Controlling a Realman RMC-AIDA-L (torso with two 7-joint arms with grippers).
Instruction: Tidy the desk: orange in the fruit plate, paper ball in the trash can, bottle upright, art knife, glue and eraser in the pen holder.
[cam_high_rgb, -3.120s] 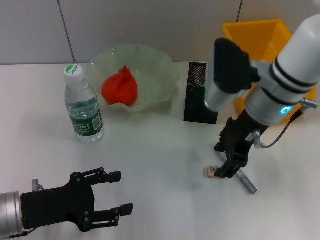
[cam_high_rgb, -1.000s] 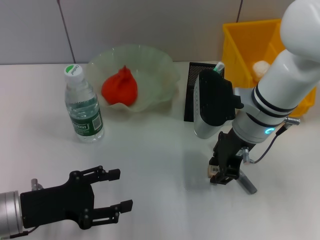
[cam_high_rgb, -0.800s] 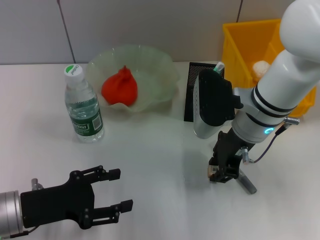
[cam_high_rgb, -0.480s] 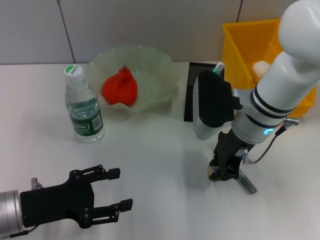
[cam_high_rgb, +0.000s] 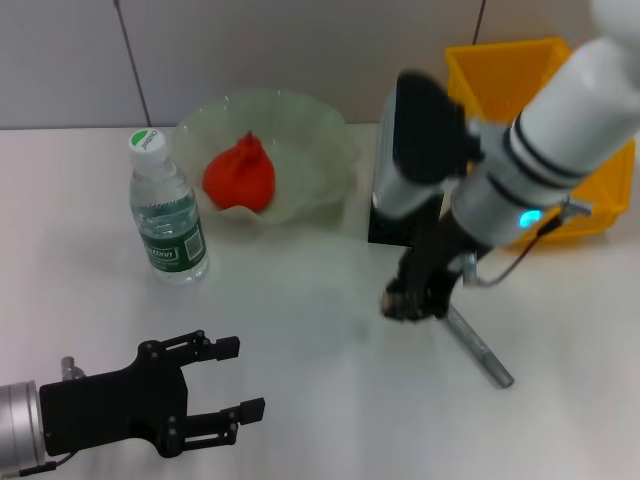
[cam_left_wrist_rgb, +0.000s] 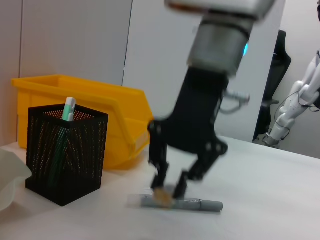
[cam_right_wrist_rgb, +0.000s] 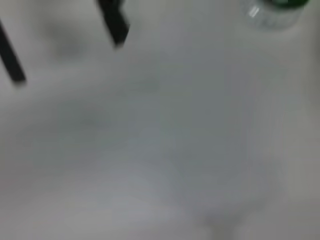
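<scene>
1. Most of the tidying looks finished across the white desk (cam_high_rgb: 300, 300); two small items remain, by my reading.
2. At the far right stands the yellow plastic trash bin (cam_high_rgb: 500, 65). The right arm hides much of its inside, so I cannot tell whether the paper ball is in it.
3. Far and left of centre sits the pale green translucent fruit plate (cam_high_rgb: 320, 130), with the red-orange orange (cam_high_rgb: 240, 175) lying inside it. That step is done.
4. The clear plastic water bottle (cam_high_rgb: 165, 215) with a green-and-white cap stands upright on the left, just beside the plate. That step is also done.
5. The black mesh pen holder (cam_left_wrist_rgb: 65, 150) stands just left of the bin, and the green-and-white glue stick (cam_left_wrist_rgb: 68, 107) already pokes out of its top.
6. The left gripper (cam_high_rgb: 243, 380) rests at the near left with its fingers spread and nothing between them, well apart from the work.
7. The right gripper (cam_high_rgb: 410, 302) hangs near the pen holder, on its near side, with its fingers drawn in around something small.
8. The grey art knife (cam_high_rgb: 478, 345) lies flat on the desk, near and right of that gripper, not yet put away.
9. The small tan eraser (cam_left_wrist_rgb: 160, 194) appears pinched at the right gripper's fingertips just above the knife, so it likely goes to the holder next.
</scene>
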